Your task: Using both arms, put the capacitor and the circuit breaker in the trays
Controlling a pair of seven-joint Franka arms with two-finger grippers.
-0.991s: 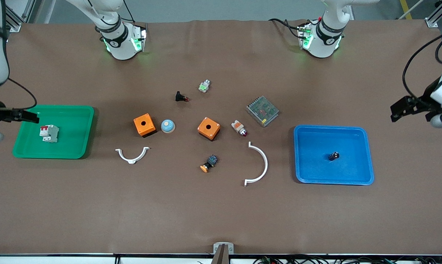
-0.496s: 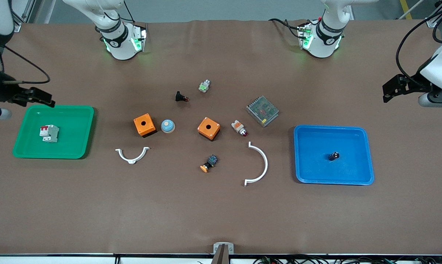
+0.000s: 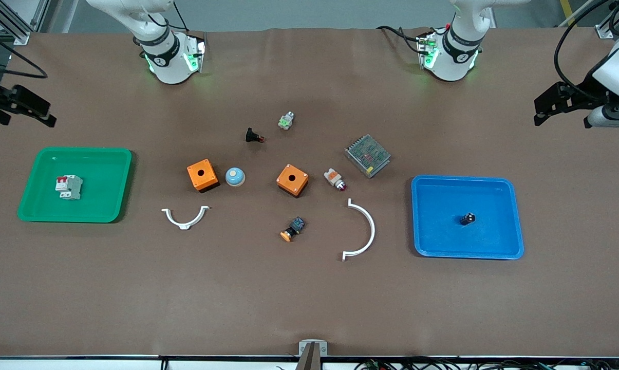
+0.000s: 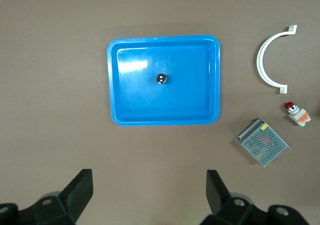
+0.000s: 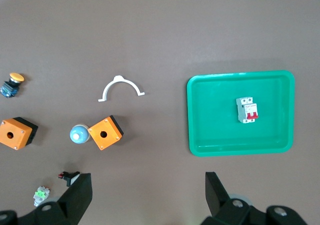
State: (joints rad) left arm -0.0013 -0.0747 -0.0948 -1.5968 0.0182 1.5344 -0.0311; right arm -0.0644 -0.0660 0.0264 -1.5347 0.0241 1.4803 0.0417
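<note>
The capacitor (image 3: 468, 219), a tiny black cylinder, lies in the blue tray (image 3: 514, 216) at the left arm's end of the table; it also shows in the left wrist view (image 4: 161, 78). The white-grey circuit breaker (image 3: 69, 186) with red levers lies in the green tray (image 3: 119, 185) at the right arm's end; it also shows in the right wrist view (image 5: 247, 109). My left gripper (image 3: 539, 110) (image 4: 149, 177) is open and empty, high over bare table beside the blue tray (image 4: 114, 85). My right gripper (image 3: 46, 114) (image 5: 147, 180) is open and empty, high over bare table beside the green tray (image 5: 192, 115).
Between the trays lie two orange boxes (image 3: 202, 174) (image 3: 292, 180), a blue dome (image 3: 235, 176), two white curved clips (image 3: 185, 218) (image 3: 363, 231), a mesh-topped metal box (image 3: 368, 155), an orange-capped push button (image 3: 292, 229), and several small parts.
Both grippers have moved away from their trays, toward the robots' bases and the back of the table. The capacitor and circuit breaker have stayed in their trays.
</note>
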